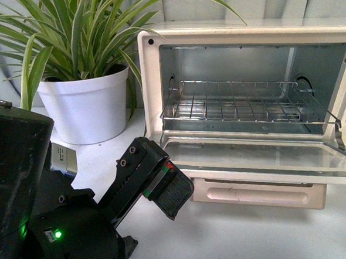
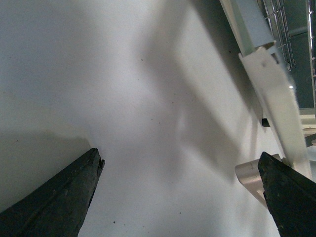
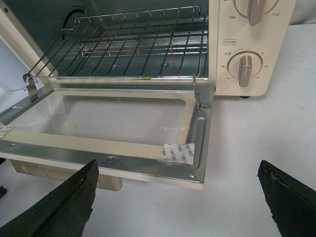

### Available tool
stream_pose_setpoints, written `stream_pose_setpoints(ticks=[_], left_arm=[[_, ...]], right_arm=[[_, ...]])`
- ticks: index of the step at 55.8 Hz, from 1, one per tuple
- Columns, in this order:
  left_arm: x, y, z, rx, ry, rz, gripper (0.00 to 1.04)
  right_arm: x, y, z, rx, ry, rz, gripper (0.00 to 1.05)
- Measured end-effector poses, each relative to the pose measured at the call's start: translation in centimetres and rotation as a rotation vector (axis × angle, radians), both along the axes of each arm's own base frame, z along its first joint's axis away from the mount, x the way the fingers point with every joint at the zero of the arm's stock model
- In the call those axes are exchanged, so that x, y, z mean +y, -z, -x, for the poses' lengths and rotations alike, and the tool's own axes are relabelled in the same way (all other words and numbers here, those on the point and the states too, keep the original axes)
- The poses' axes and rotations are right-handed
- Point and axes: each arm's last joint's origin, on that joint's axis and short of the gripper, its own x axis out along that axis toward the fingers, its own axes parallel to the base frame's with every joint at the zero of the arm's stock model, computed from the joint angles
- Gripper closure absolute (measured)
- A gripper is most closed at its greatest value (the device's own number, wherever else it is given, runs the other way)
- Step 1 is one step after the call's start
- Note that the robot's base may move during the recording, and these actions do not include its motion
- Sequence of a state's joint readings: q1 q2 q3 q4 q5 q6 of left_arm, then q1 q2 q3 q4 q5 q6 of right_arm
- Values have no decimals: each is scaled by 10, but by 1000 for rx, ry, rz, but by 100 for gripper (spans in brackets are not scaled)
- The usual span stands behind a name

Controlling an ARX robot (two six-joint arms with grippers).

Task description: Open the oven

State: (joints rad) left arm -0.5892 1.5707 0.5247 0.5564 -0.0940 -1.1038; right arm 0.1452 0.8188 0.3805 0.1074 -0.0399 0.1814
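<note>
Front view's got the oven [image 1: 151, 60] sitting on the white table [image 1: 256, 236], just right of a potted plant [image 1: 81, 64]. Its door [image 1: 251, 160] is already dropped most of the way, with the rack [image 1: 236, 102] in plain sight. You can see the handle [image 1: 259, 196] hanging under the door's front edge. Your left gripper [image 1: 172, 191] sits low, just off the door's front-left corner, and I can't tell if it touches anything. Left wrist view shows its fingers [image 2: 59, 202] spread wide with only bare table between them. Right gripper [image 3: 177, 165] is the same deal: spread, empty, in front of the door's right corner, timer knob [image 3: 245, 69] beyond it.
</note>
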Motion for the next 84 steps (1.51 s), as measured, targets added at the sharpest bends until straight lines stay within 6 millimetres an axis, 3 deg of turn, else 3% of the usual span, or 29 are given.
stream_pose_setpoints(ticks=[26, 71, 84], left_arm=[[1, -1, 3, -12, 40, -88, 7], [-8, 8, 2, -171, 168, -717, 7], [-10, 6, 5, -194, 210, -761, 7]], right_arm=[[0, 3, 1, 10, -2, -6, 9], [-1, 4, 1, 12, -1, -9, 9], [-2, 4, 2, 12, -5, -13, 9]])
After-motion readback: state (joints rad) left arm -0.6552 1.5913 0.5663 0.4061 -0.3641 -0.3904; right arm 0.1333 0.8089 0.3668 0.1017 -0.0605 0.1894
